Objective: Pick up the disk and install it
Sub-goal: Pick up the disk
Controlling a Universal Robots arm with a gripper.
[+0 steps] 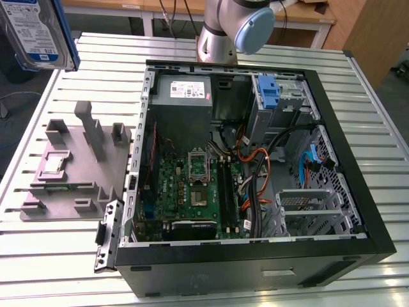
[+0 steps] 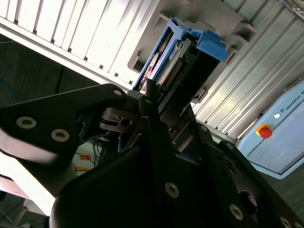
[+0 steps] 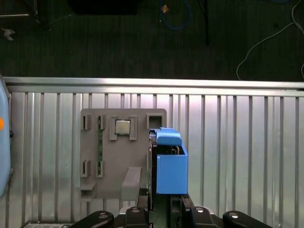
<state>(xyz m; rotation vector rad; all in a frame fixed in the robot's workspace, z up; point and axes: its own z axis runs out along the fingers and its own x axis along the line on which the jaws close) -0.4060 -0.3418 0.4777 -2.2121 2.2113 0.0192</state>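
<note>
Blue-railed disk (image 1: pixel 37 32) clamped in gripper (image 2: pixel 156 104), aloft over grey parts tray (image 1: pixel 83 173), open computer case (image 1: pixel 223 272) nearby.

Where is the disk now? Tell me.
The disk is at the exterior view's upper left corner, held by the gripper above the grey fixture plate on the table.

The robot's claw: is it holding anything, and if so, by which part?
Yes. The gripper is shut on the disk, clamped on the end nearest the wrist; the rest sticks out above the table.
</note>
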